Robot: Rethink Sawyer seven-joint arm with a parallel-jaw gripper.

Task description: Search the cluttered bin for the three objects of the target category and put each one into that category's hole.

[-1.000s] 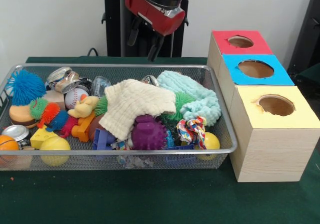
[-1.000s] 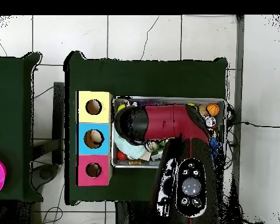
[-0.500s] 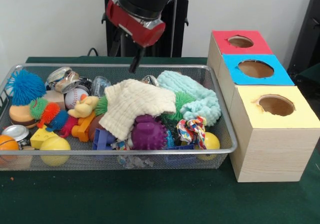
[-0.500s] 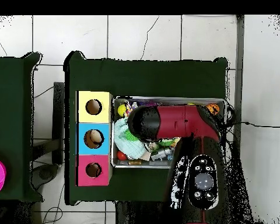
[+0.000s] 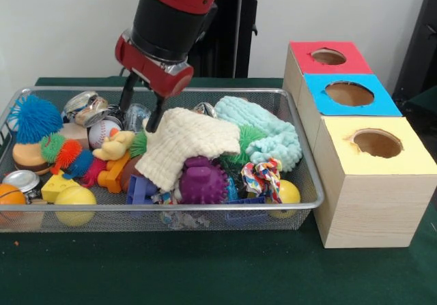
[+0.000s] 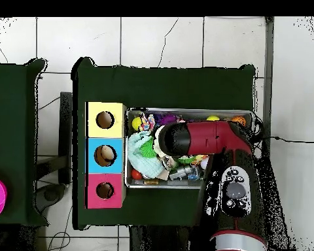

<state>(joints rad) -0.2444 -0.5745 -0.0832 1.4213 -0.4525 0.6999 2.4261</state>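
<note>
My gripper [image 5: 137, 122] is open and hangs low over the back left part of the wire bin [image 5: 311, 182]. Its fingertips straddle a crumpled clear plastic piece [image 5: 137, 112], next to the cream knitted cloth [image 5: 188, 143]. A baseball [image 5: 101, 132] and crushed cans [image 5: 85, 106] lie just left of it. Also in the bin are a teal cloth [image 5: 263, 131], a purple spiky ball [image 5: 203, 181], a rope toy [image 5: 263, 177] and yellow balls [image 5: 75, 202]. In the overhead view the arm [image 6: 199, 138] covers the gripper and the middle of the bin [image 6: 128, 180].
Three wooden boxes with round holes stand right of the bin: red [image 5: 311, 63], blue [image 5: 379, 104], yellow [image 5: 410, 162]. Overhead, something pale shows in the blue box's hole [image 6: 105, 155]. A blue fuzzy ball [image 5: 34, 117] and a small orange [image 5: 9, 196] basketball fill the bin's left end.
The arm has swung toward the picture's left in the front view and come down. The gripper has dropped from above the bin's back rim to just over the toys.
</note>
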